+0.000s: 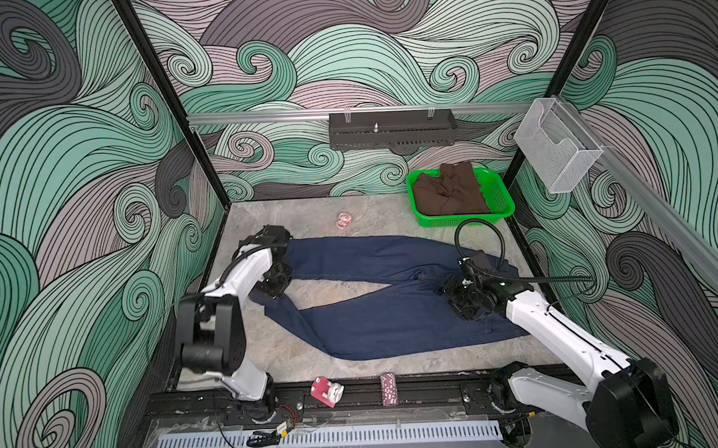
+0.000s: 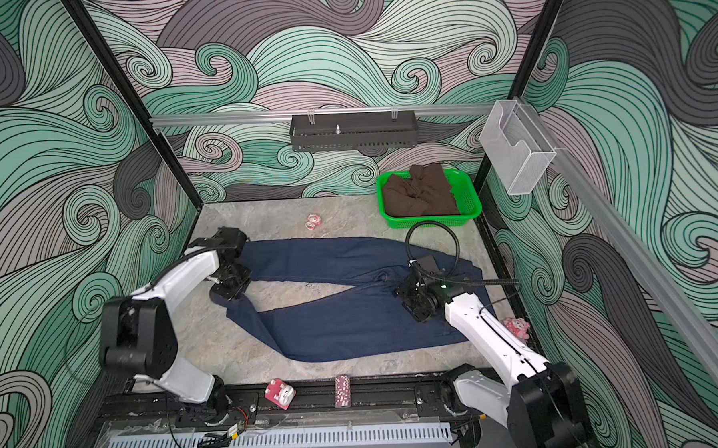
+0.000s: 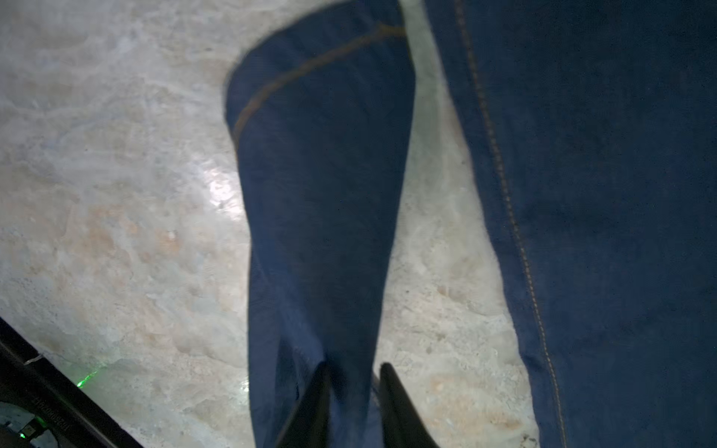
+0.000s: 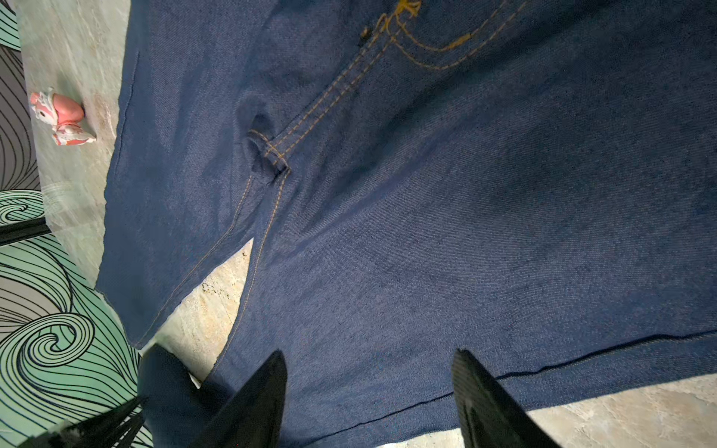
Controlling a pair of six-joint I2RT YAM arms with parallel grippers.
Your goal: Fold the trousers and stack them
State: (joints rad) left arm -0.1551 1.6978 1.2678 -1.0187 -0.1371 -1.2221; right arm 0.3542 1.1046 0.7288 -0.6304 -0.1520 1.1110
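Observation:
The dark navy trousers point(image 1: 373, 311) point(image 2: 344, 317) lie spread on the marble tabletop, legs pointing left and waist to the right. My left gripper point(image 1: 275, 289) point(image 2: 231, 291) is at the end of the near leg. In the left wrist view its fingers point(image 3: 355, 372) are shut on a strip of denim point(image 3: 322, 194) that runs away from them to the hem. My right gripper point(image 1: 447, 292) point(image 2: 402, 292) hovers over the seat of the trousers near the crotch seam point(image 4: 275, 155). Its jaws point(image 4: 368, 357) stand wide apart with only flat denim beneath.
A green basket point(image 1: 502, 210) holding brown cloth point(image 1: 451, 192) sits at the back right. A small pink toy point(image 1: 343, 220) lies behind the trousers. Another pink toy point(image 1: 327, 392) and a chip stack point(image 1: 388, 388) rest on the front rail. A pink plush point(image 2: 517, 327) lies by the right wall.

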